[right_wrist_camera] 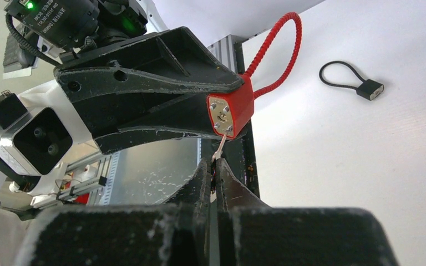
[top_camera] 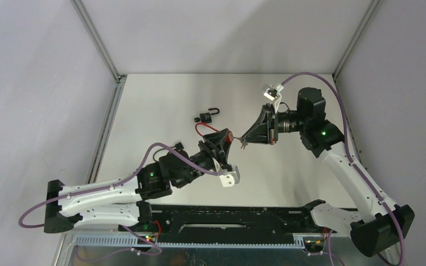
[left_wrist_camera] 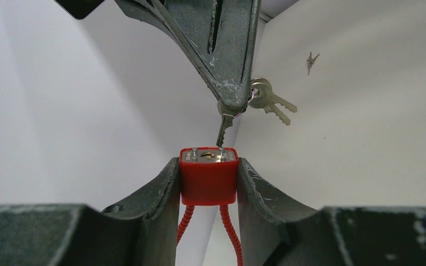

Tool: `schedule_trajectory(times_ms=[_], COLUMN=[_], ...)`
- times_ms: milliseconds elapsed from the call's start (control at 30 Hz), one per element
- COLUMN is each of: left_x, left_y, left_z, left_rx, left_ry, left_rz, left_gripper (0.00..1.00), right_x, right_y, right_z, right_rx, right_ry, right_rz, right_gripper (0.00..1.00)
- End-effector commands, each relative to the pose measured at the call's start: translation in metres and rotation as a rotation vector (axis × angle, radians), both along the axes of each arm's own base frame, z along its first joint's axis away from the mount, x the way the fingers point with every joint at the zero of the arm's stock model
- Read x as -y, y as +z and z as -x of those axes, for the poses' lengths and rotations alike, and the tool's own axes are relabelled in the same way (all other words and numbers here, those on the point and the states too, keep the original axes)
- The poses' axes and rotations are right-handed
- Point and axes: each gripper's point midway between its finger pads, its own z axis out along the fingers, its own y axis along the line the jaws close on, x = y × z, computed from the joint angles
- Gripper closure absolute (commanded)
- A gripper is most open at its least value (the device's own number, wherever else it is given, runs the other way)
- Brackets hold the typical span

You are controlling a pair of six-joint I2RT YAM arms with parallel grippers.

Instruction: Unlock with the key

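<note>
Left fingers [left_wrist_camera: 156,194] clamp the red plastic cable padlock [left_wrist_camera: 208,182]; right fingers [left_wrist_camera: 237,55], pinching the small silver key [left_wrist_camera: 223,125], should centre its tip on the padlock's keyway [left_wrist_camera: 207,157] before pushing.

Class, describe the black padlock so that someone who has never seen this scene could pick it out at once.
Start at the grey table. Near its middle, just beyond the left gripper, a small padlock lies flat. It is black with a black loop, whereas the lock held in that gripper is red.
</note>
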Motion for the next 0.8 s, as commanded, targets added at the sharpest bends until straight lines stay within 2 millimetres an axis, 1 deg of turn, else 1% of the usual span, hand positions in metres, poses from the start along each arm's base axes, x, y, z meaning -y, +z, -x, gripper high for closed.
schedule_trajectory(times_ms=[0, 200, 767], left_x=[-0.0017, -0.0005, 0.0019], left_y=[0.0152, 0.0128, 0.0105], left_z=[0.0068, 0.0082, 0.0105], left_rx=[0.015, 0.008, 0.007], left_ry=[-0.03, -0.037, -0.048], left_rz=[0.06, 0.049, 0.026], left_gripper=[1.0, 1.0, 1.0], right_x=[-0.0037, -0.0059, -0.0079], right_y=[0.0106, 0.0146, 0.0142], right_z=[-0.0018, -0.0005, -0.0023], right_rx=[0.042, 0.05, 0.047], right_ry=[0.01, 0.022, 0.022], right_rz=[-0.023, -0.028, -0.03], right_gripper=[1.0, 1.0, 1.0])
